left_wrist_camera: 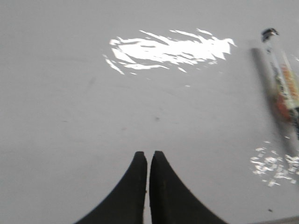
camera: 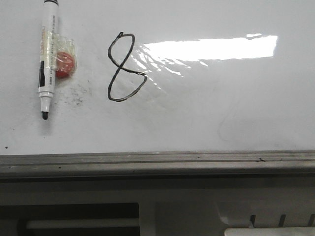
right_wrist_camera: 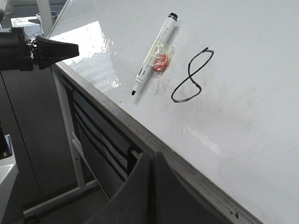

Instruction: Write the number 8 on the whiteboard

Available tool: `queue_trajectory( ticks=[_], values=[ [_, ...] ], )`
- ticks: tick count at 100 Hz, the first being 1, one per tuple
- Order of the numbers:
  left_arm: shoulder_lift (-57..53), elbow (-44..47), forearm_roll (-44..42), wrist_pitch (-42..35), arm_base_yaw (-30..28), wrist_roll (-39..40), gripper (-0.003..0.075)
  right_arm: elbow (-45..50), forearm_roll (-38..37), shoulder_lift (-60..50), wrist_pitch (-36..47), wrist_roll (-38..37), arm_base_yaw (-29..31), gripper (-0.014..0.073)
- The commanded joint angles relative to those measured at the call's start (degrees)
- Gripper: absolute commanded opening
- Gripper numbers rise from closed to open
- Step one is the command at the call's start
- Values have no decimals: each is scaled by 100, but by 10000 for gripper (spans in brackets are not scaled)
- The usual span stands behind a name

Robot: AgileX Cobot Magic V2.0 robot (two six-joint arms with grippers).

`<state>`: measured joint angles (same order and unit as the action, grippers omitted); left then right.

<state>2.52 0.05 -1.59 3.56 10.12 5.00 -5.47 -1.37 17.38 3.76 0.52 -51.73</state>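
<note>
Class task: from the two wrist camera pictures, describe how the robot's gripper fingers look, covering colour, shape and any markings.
The left gripper has two matte black fingers, broad at the base and curving to narrow rounded tips. The right gripper shows similar dark, smooth, tapering fingers. No markings or cables show on either.

The white marker pen with the black cap (camera: 47, 59) loses its cap end past the picture's top edge; the left wrist view shows it blurred.
</note>
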Motion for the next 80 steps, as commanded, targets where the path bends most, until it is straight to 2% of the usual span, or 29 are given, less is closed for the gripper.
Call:
queue_trajectory(
  ticks=[1, 16, 33, 80],
  values=[
    [-181, 186, -96, -130, -448, 13, -20, -157, -54, 19, 490, 51, 5, -63],
    [-445, 186, -233, 317, -1213, 13, -20, -157, -54, 19, 490, 51, 5, -63],
    [-445, 186, -81, 1373, -1285, 425, -20, -157, -54, 19, 490, 51, 5, -63],
    [-445, 186, -82, 1368, -1269, 523, -20, -157, -54, 19, 490, 51, 5, -63]
  ],
)
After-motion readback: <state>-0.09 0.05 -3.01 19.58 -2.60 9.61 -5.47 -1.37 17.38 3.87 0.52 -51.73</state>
